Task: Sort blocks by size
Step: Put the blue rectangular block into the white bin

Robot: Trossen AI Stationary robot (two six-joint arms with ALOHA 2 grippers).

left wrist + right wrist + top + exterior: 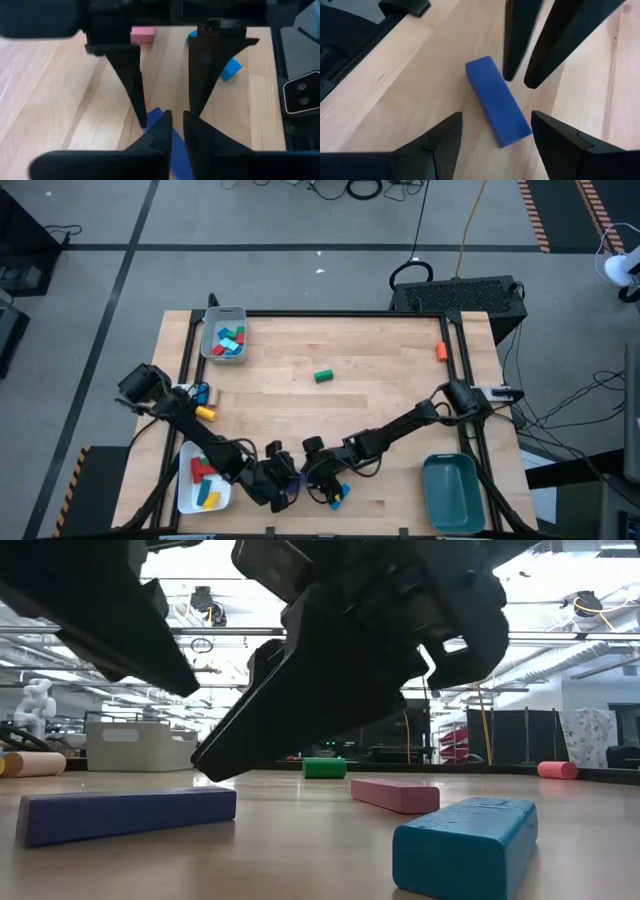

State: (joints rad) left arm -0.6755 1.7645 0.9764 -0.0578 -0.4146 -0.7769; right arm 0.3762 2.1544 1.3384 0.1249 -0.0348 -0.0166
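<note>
Smooth rectangular blue bar (497, 102) on wood-grain table (380, 395), right gripper (495, 137) open astride it, left gripper (173, 125) slightly open, empty, opposite

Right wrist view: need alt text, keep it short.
A dark blue bar block lies flat on the wooden table, apart from the open right gripper, whose two dark fingers frame it from the near side. The left gripper, fingers slightly parted, points down close beside the block's far end; whether it touches cannot be told.

Blue bar (497, 102); pink bar (395, 794); teal block (465, 845); green cylinder (323, 376).
</note>
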